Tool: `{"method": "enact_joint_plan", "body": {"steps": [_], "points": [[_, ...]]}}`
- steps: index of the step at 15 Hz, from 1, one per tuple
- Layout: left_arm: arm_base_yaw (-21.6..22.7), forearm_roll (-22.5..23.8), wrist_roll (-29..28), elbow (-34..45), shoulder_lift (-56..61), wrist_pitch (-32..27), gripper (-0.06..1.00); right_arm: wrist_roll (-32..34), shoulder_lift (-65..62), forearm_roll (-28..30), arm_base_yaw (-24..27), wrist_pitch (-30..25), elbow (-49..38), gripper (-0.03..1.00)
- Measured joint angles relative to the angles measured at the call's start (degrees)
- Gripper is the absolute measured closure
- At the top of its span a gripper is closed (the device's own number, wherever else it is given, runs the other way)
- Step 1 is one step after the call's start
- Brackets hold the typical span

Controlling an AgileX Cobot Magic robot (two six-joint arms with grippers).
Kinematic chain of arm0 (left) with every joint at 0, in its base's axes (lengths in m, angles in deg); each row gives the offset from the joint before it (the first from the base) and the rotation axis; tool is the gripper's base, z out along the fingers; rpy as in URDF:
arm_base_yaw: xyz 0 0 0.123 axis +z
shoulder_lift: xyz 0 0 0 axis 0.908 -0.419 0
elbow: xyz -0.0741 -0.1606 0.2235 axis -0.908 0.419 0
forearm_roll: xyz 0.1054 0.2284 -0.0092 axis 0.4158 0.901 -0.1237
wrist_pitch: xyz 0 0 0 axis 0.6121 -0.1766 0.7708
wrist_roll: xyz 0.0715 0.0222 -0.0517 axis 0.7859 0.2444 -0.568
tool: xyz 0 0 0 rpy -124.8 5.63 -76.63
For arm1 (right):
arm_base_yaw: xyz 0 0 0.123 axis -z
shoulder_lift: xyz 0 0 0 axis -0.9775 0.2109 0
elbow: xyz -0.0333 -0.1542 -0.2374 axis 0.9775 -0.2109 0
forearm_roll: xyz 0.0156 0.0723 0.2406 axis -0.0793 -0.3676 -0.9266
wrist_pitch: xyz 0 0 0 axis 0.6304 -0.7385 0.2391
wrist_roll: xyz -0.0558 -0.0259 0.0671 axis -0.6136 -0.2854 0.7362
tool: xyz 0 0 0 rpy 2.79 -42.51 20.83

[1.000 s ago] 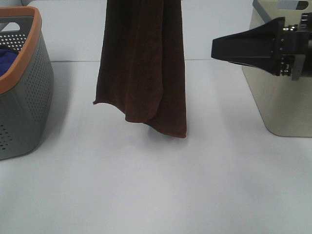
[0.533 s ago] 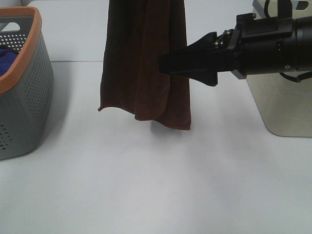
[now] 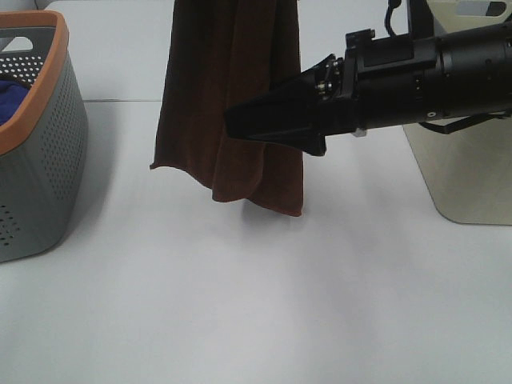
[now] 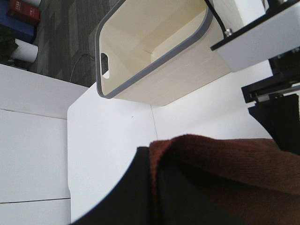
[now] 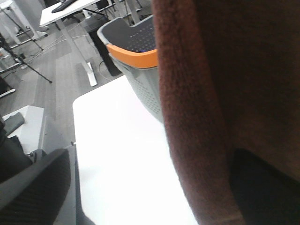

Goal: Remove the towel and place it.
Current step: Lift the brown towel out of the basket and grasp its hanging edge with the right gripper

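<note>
The dark brown towel [image 3: 228,96] hangs in long vertical folds, its top out of the exterior view. In the left wrist view a bunched fold of it [image 4: 220,159] sits clamped against the black left fingers [image 4: 133,192], which are closed tight on the cloth. From that pinch the rest of the towel drops straight down, and its lower hem and one loose corner hang free over the white bench [image 3: 256,304].

The right fingers [image 3: 272,122] reach in sideways across the towel's lower half, at the height of its hanging folds and well below the left fingers' grip. They stand spread wide. In the right wrist view the towel's thick rolled edge [image 5: 197,117] fills the space just ahead of them, with a dark patch low beside it that may be one finger. Whether the cloth touches either finger cannot be told.

Beyond the towel from the right fingers stands a grey perforated laundry basket with an orange rim [image 3: 48,152], a blue cloth [image 3: 11,92] inside it. Behind the right fingers, along their arm, stands a cream bin [image 3: 468,172]; the left wrist view shows its hollow inside and a handle slot [image 4: 159,51].
</note>
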Motion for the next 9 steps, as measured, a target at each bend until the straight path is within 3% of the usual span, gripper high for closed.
{"method": "enact_joint_plan", "body": {"steps": [3,5,9], "points": [[0.00,0.00,0.00,0.00,0.00,0.00,0.94,-0.34,1.09,0.23,-5.21,0.57,0.00,0.08],[0.00,0.00,0.00,0.00,0.00,0.00,0.94,-1.89,3.15,-0.52,-7.73,4.53,0.00,0.08],[0.00,0.00,0.00,0.00,0.00,0.00,0.94,-9.28,6.30,-4.30,-8.31,11.46,0.00,0.09]]}}
